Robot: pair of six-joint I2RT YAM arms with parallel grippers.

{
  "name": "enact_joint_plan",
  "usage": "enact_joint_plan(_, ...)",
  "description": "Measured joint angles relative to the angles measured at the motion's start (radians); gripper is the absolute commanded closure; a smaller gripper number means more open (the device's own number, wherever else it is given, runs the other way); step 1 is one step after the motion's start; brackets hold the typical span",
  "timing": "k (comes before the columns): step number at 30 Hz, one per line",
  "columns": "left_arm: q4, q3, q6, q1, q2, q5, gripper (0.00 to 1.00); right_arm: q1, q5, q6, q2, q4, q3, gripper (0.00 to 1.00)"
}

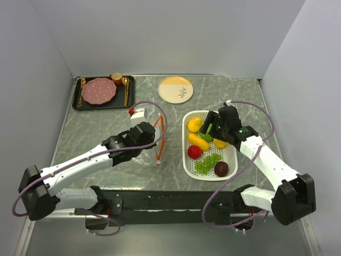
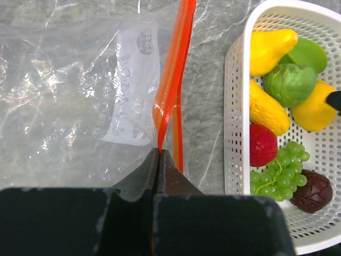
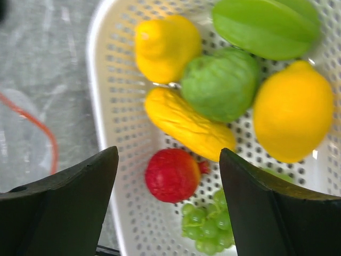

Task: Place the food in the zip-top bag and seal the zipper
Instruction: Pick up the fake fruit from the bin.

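The food lies in a white perforated basket [image 1: 187, 160]: yellow pieces [image 1: 198, 141], a red ball [image 1: 194, 152], green grapes [image 1: 206, 164] and a dark maroon ball [image 1: 221, 168]. The clear zip-top bag [image 2: 69, 96] lies left of the basket. Its orange-red zipper [image 2: 173, 80] is lifted near its middle. My left gripper [image 2: 159, 153] is shut on the zipper strip. My right gripper [image 3: 168, 160] is open above the basket, with the red ball [image 3: 173, 175] between its fingers below. The green leafy piece [image 3: 221, 82] lies beside a yellow lemon [image 3: 293, 109].
A black tray [image 1: 77, 101] with a pink scalloped plate [image 1: 98, 90], a cup and gold cutlery stands at the back left. A round cream plate [image 1: 175, 89] lies at the back centre. A small white block [image 1: 138, 113] sits near the bag's far end.
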Motion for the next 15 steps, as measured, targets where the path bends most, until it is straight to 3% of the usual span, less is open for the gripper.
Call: enact_joint_plan(15, 0.005, 0.0, 0.024, 0.0, -0.008, 0.004, 0.99, -0.063, -0.018, -0.047, 0.087, -0.04, 0.0, 0.16)
